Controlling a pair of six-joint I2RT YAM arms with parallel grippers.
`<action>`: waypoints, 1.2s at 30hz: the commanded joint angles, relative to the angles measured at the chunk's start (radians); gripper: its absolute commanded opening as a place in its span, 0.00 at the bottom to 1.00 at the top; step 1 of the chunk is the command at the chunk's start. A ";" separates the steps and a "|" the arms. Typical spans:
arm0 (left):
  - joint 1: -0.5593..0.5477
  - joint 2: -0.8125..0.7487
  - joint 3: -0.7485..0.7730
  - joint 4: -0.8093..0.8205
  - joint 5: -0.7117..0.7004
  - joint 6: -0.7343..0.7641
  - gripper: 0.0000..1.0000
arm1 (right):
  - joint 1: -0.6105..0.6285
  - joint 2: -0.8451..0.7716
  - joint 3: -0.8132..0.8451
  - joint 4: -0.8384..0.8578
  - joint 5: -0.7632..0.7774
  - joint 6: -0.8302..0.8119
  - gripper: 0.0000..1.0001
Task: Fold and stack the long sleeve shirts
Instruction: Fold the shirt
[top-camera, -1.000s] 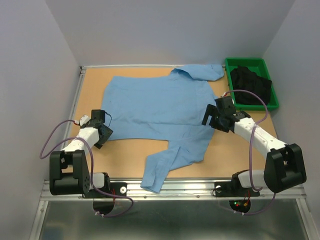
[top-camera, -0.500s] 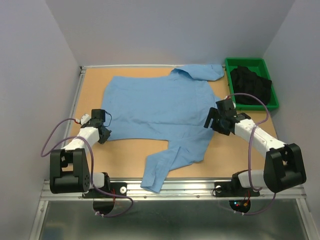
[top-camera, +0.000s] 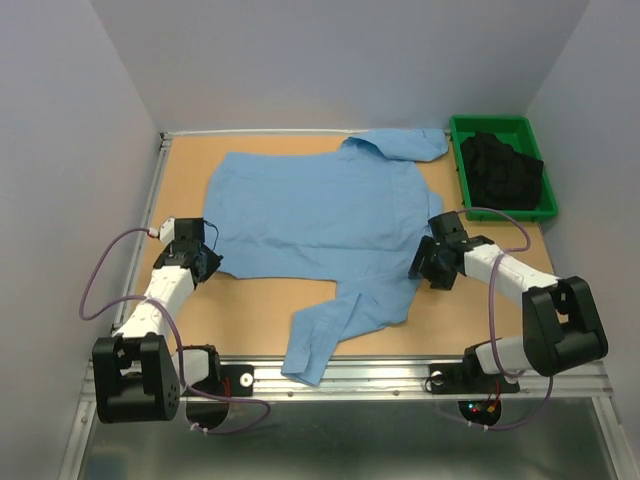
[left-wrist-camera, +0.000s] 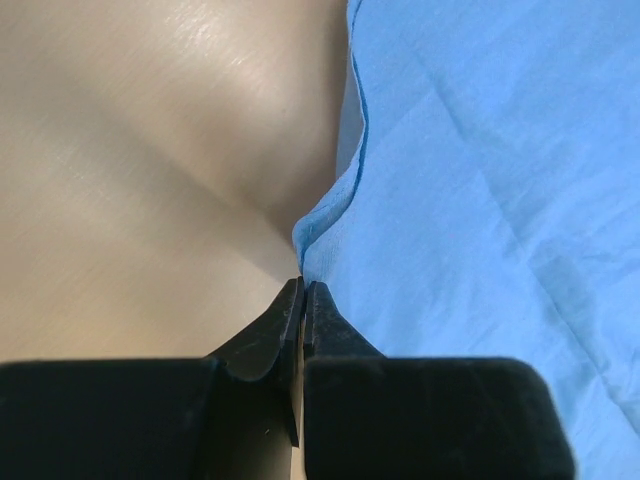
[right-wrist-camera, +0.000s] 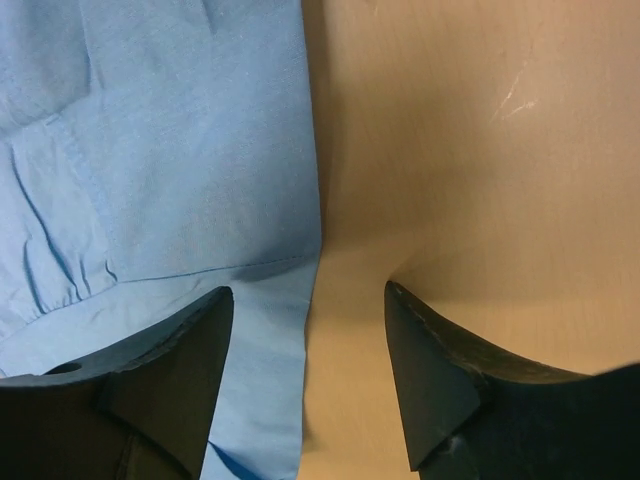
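We see our left gripper (left-wrist-camera: 303, 290) pinched shut on the near left hem of the light blue shirt (top-camera: 320, 215), which lies spread across the table (top-camera: 260, 310). Our right gripper (right-wrist-camera: 308, 330) gapes over the shirt's right edge. At the far right, a green bin (top-camera: 455, 125) holds dark clothing (top-camera: 500, 170).

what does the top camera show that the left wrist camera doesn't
Only the top camera: the whole shirt spread out, one sleeve reaching the table's near edge, the green bin holding dark cloth, both arms, and the right gripper at the shirt's right side.

Only the left wrist camera: the left gripper with its fingers pressed together right at a corner of the shirt's edge. Whether fabric is pinched isn't clear.

Both: the blue shirt lying on the tan table.
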 joint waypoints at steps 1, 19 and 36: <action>0.000 -0.050 0.005 0.011 0.026 0.064 0.00 | -0.004 0.032 -0.036 0.037 -0.040 0.027 0.66; 0.000 -0.116 0.011 -0.041 -0.012 0.073 0.00 | 0.085 0.205 0.011 0.017 -0.097 0.054 0.43; 0.002 -0.135 0.130 -0.190 -0.149 0.102 0.00 | 0.085 0.075 0.122 -0.219 0.089 -0.039 0.01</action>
